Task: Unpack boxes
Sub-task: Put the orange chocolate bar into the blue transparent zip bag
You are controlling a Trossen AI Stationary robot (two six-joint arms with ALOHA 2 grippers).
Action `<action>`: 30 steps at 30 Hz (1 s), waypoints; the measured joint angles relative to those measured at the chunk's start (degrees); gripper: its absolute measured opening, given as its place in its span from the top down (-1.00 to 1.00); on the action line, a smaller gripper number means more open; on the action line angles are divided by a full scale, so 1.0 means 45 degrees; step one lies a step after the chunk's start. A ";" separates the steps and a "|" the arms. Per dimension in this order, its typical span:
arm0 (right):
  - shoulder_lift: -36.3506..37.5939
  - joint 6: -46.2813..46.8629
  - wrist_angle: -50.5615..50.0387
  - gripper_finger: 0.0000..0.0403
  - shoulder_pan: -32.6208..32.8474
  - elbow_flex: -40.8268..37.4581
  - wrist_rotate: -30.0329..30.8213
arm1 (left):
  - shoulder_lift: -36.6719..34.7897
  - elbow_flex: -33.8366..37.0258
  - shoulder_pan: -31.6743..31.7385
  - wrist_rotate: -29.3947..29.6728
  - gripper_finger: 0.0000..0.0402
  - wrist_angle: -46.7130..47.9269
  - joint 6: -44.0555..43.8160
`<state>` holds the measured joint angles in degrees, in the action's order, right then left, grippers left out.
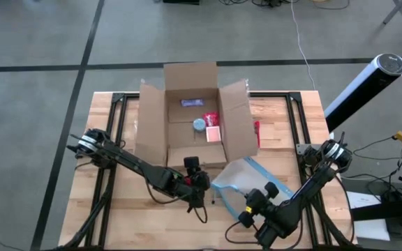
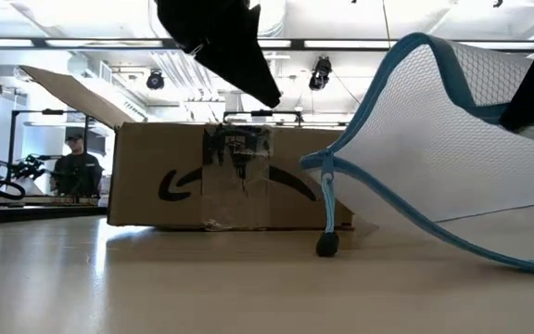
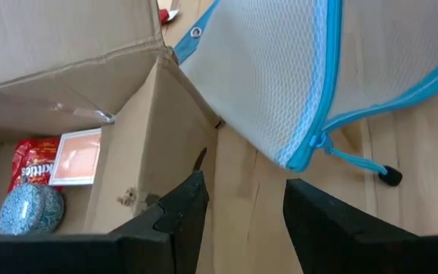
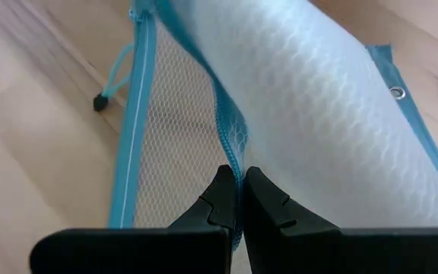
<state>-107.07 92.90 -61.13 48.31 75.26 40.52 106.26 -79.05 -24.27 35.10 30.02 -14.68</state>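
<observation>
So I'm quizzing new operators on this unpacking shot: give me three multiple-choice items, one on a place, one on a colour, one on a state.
1. Where does the mesh pouch lie?
A. inside the box
B. on the table, near the box's front right corner
C. on the floor

2. What colour is the pouch's edging?
A. blue
B. red
C. yellow

3. How are the box's flaps?
A. taped shut
B. cut off
C. folded open

Answers:
1 B: the high view shows it on the wooden table, outside the box.
2 A: the right wrist view shows blue trim along the zip, where the right gripper pinches it.
3 C: the flaps spread outward and the things inside show. The left gripper is open at the box's front wall.
</observation>
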 joint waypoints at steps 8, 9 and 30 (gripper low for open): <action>0.0000 -0.0741 0.0108 1.00 0.0005 0.0068 -0.0042 | 0.0007 0.0007 0.0000 0.0000 0.23 0.0120 -0.0005; 0.0000 -0.0746 0.0113 1.00 0.0005 0.0072 -0.0041 | 0.0012 0.0012 0.0000 -0.0001 0.23 0.0145 -0.0005; 0.0000 -0.0746 0.0453 1.00 0.0005 0.0083 -0.0046 | -0.1239 0.0024 -0.0005 0.1490 0.23 0.1699 0.0691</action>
<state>-107.07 89.54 -59.09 48.34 75.64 40.32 100.68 -78.94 -24.29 41.80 37.67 -11.57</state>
